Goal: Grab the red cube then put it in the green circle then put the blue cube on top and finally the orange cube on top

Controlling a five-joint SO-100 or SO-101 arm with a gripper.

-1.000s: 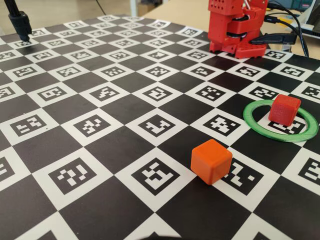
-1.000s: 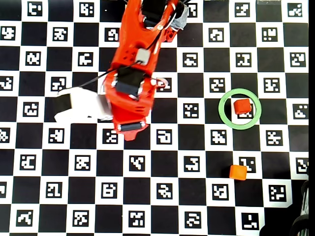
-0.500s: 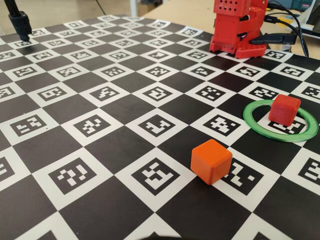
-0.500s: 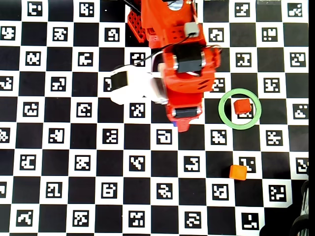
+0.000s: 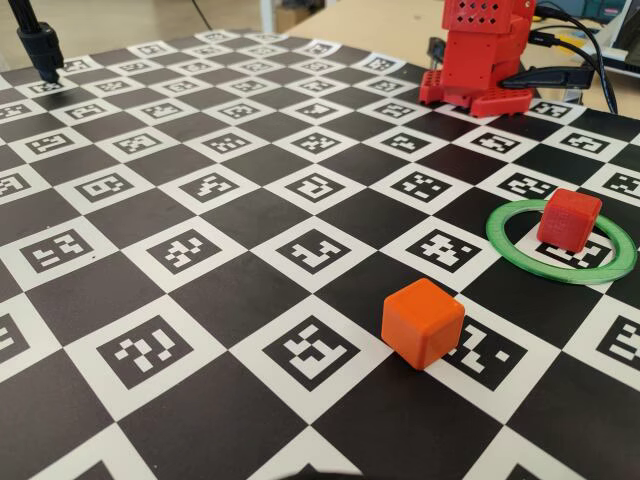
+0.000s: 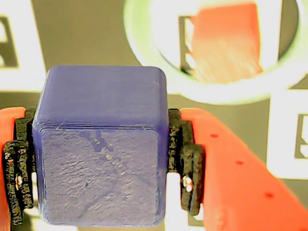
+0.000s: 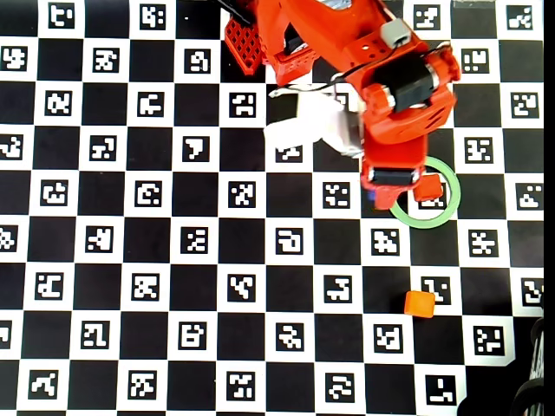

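Plainly, the pincer [image 6: 98, 178] was pinching the blue cube [image 6: 101, 144], its two black-padded jaws pressed against the cube's left and right faces in the wrist view, with the cube filling the gap between them. From overhead the arm's head hung over the left edge of the green ring [image 7: 423, 192], and only a sliver of blue showed beneath it, so the cube looked carried above the desk [image 5: 200, 300] rather than resting on anything, though its height could not be read. The red cube [image 6: 226, 41] sat inside the ring, toward its upper right part in the overhead view, and in the wrist view it lay ahead and to the right of the blue one, not beneath it. That offset seemed the main risk: a release from this spot would likely drop blue on the ring's rim or bare desk, or catch red's edge and tip off. A descent slightly off centre could also nudge red out of the ring, since nothing held it. The jaws gripped low on blue's sides, so an uneven opening might drag it askew. The orange cube [image 5: 422, 322] stood well apart, in front of the ring, clear of the approach.
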